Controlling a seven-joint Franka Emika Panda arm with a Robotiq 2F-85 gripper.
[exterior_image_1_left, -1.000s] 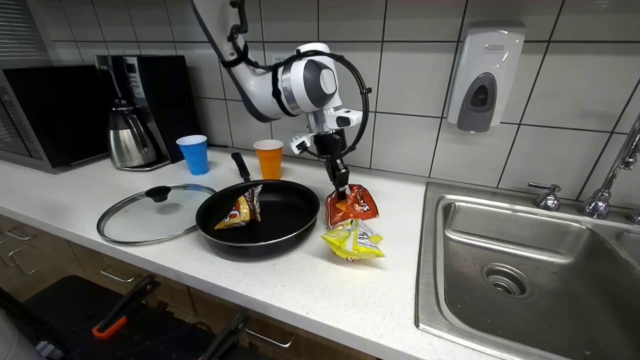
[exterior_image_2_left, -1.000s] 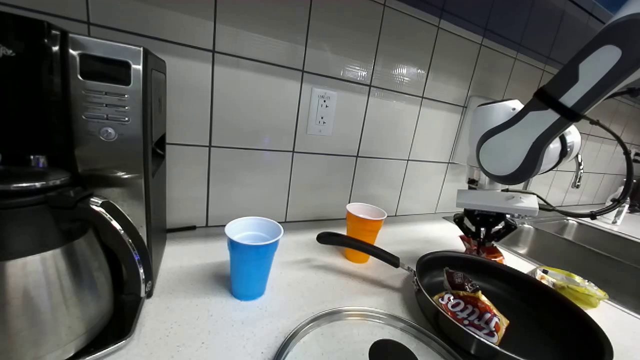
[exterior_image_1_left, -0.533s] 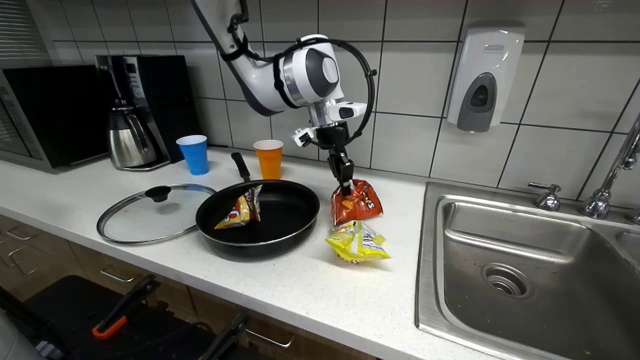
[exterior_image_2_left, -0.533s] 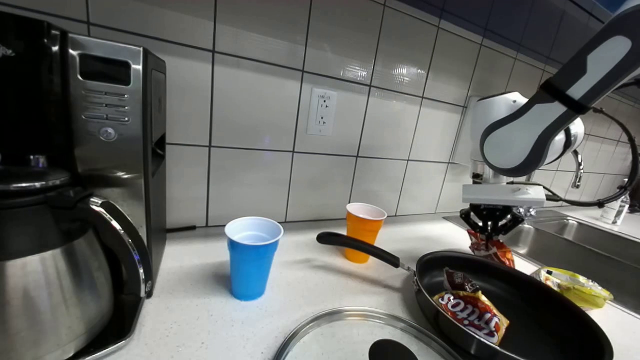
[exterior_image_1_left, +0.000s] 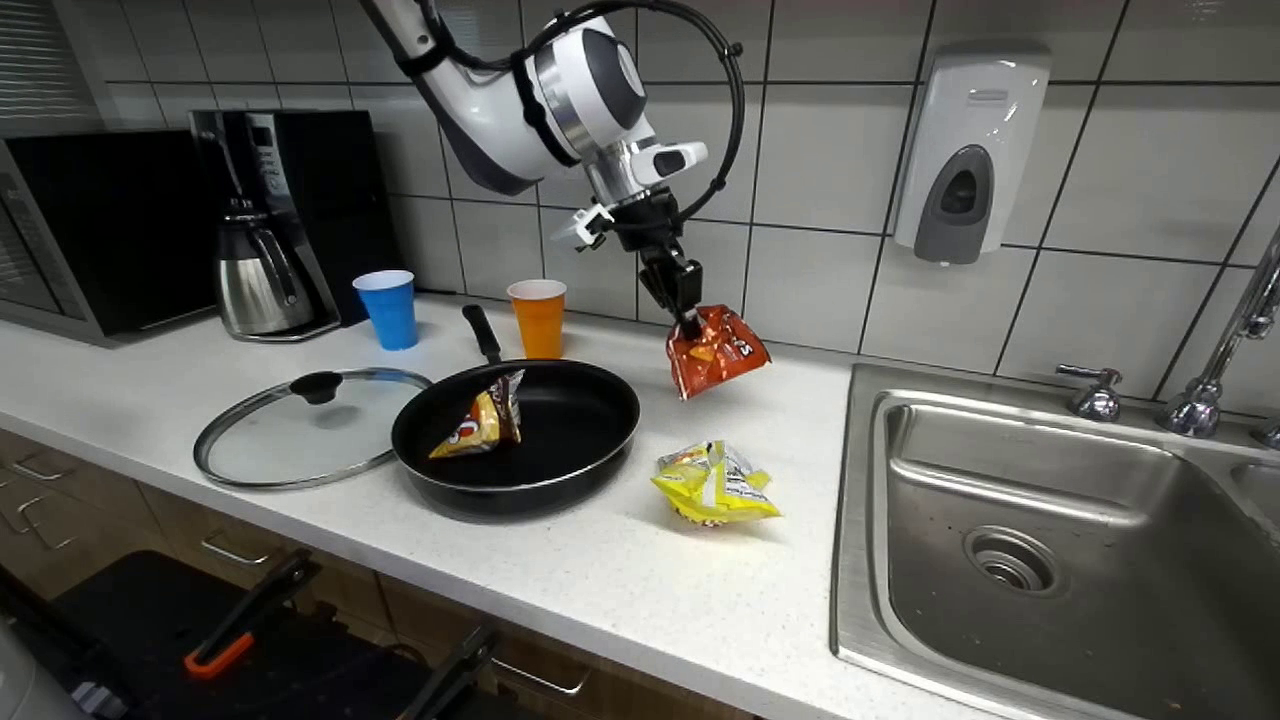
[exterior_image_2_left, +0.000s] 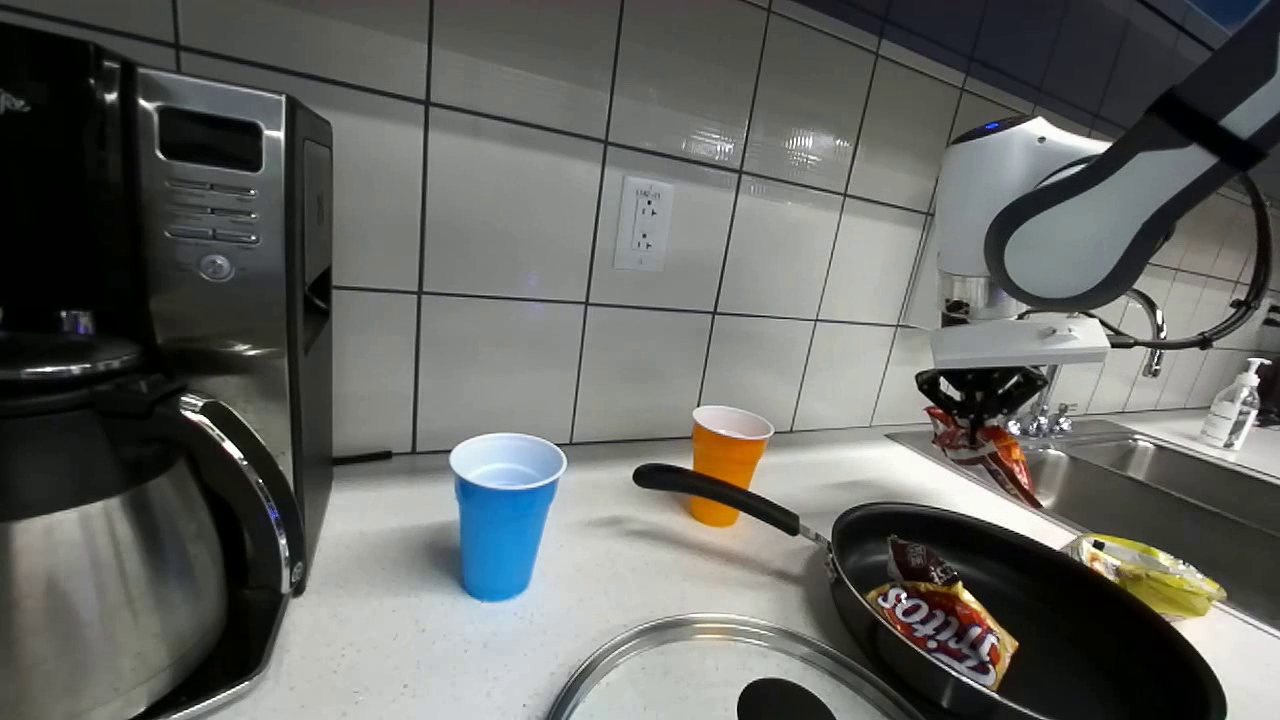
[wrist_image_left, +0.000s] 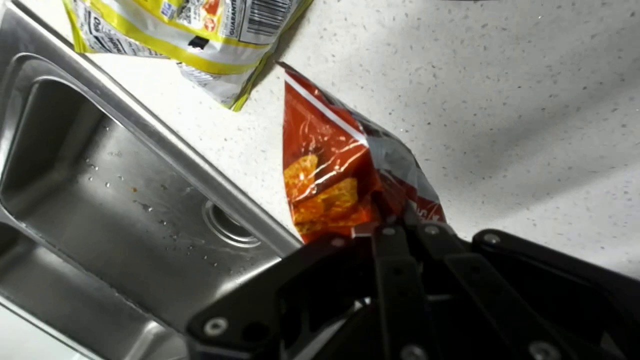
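The gripper (exterior_image_1_left: 690, 327) is clamped on the red bag (exterior_image_1_left: 722, 356), its fingers (wrist_image_left: 392, 247) together with the packet pinched near its top. The bag hangs tilted in the air, clear of the counter (exterior_image_1_left: 780, 590), between the tiled wall (exterior_image_1_left: 800, 300) and the yellow bag (exterior_image_1_left: 715, 486), on the sink side of the pan (exterior_image_1_left: 570, 415). In the wrist view its front shows a picture of orange chips, with a silvery back beside it.

The yellow bag lies on the counter between pan and sink (exterior_image_1_left: 858, 530). Inside the pan a Fritos bag (exterior_image_2_left: 942, 630) sits tilted, nearer the lid (exterior_image_1_left: 290, 435). The handle (exterior_image_1_left: 482, 333) points toward the wall, and the orange cup (exterior_image_1_left: 540, 325) stands upright near it. The lid lies knob up next to the pan; whether they touch I cannot tell.

The blue cup (exterior_image_1_left: 388, 312) stands upright between the orange cup and the coffee maker (exterior_image_1_left: 345, 200), which bears a steel carafe (exterior_image_1_left: 262, 285). Beyond is the microwave (exterior_image_1_left: 115, 220). A soap dispenser (exterior_image_1_left: 985, 110) hangs on the wall above the sink; in an exterior view an outlet (exterior_image_2_left: 643, 223) and a pump bottle (exterior_image_2_left: 1232, 410) also show
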